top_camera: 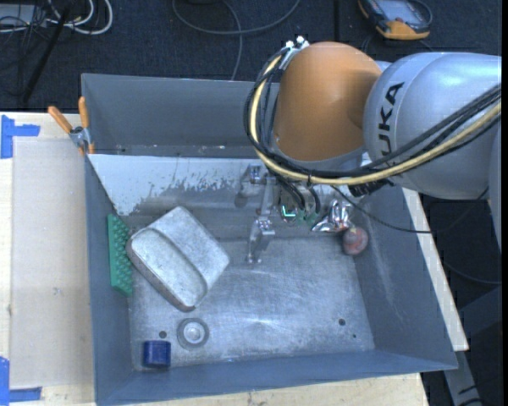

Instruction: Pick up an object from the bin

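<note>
While the hand (275, 227) hangs over the bare middle of the bin (279, 311), right of the grey oblong case (178, 256), nothing looks picked yet, and clenched or released, I cannot tell.

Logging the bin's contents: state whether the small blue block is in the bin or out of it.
In. The blue block sits on the bin floor in the view's lower left corner, beside a silver ring.

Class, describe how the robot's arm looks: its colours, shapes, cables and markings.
A rounded silver-grey arm with black KUKA lettering. A smooth orange dome cover caps its wrist. Black and yellow cables loop around the cover and run along the arm.
</note>
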`<state>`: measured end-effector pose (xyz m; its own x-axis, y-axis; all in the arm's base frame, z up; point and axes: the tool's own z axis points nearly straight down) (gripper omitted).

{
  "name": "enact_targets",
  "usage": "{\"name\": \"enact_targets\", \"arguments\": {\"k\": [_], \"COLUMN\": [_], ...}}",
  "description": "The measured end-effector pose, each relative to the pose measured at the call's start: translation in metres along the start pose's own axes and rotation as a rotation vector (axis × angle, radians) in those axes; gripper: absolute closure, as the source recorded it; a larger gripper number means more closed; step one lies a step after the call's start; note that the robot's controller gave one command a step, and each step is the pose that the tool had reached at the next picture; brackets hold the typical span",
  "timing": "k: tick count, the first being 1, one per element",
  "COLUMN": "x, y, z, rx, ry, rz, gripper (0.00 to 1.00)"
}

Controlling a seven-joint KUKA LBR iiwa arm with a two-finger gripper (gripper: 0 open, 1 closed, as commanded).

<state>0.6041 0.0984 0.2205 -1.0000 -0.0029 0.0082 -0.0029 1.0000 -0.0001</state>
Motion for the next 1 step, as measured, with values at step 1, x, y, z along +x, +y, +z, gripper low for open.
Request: {"name": "enact_targets", "arguments": {"k": [1], "x": [0.0036], "y": [0.0755], "z": [0.1109], "rx": [-0.005], "ry": [-0.019], "rz": [0.265], "gripper": [0.00]}}
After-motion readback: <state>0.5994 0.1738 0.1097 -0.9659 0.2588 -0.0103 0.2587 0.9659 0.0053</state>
